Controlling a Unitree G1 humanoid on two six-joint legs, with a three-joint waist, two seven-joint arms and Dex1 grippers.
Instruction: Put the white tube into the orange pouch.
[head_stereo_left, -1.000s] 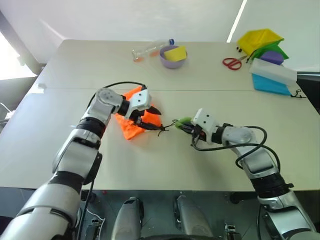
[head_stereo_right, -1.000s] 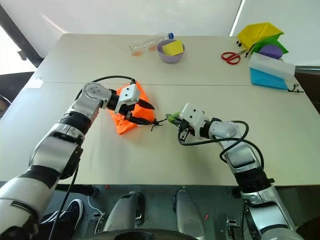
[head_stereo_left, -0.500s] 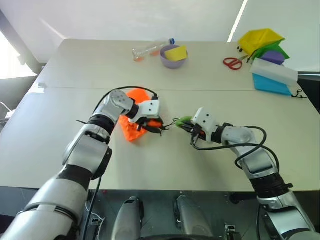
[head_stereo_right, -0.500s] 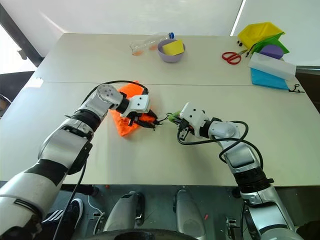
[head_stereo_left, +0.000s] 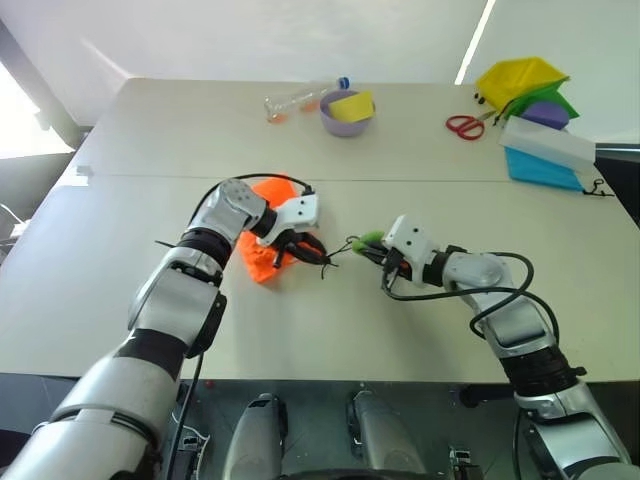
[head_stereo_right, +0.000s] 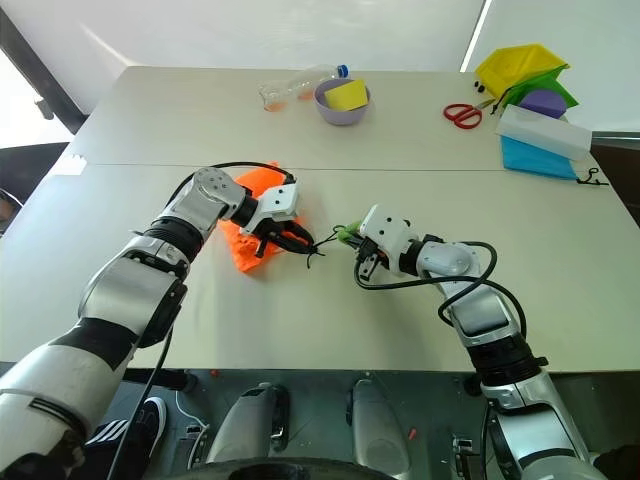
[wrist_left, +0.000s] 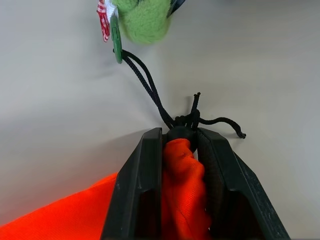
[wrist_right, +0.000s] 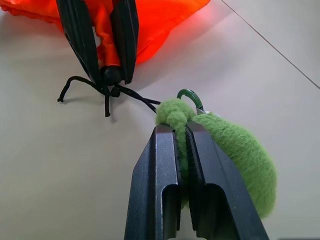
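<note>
The orange pouch (head_stereo_left: 258, 262) lies crumpled on the table in front of me. My left gripper (wrist_left: 179, 137) is shut on its gathered neck, right at the knot of the dark cord (wrist_left: 150, 90). That cord runs to a small green ring (wrist_right: 190, 94) with a fuzzy green charm (wrist_right: 235, 150) on it. My right gripper (wrist_right: 181, 131) is shut on the charm, a short way right of the pouch, and the cord lies slack between the two grippers. The white tube is hidden or out of view.
At the table's far side lie a clear bottle with a blue cap (head_stereo_left: 300, 98) and a purple bowl (head_stereo_left: 340, 125) holding something yellow. Red scissors (head_stereo_left: 463, 125), a yellow bag (head_stereo_left: 518, 78) and a blue pouch with something white on it sit far right.
My left gripper, open over the pouch a second ago, has shifted slightly right and closed on the pouch's neck. The right gripper has kept still on the charm.
</note>
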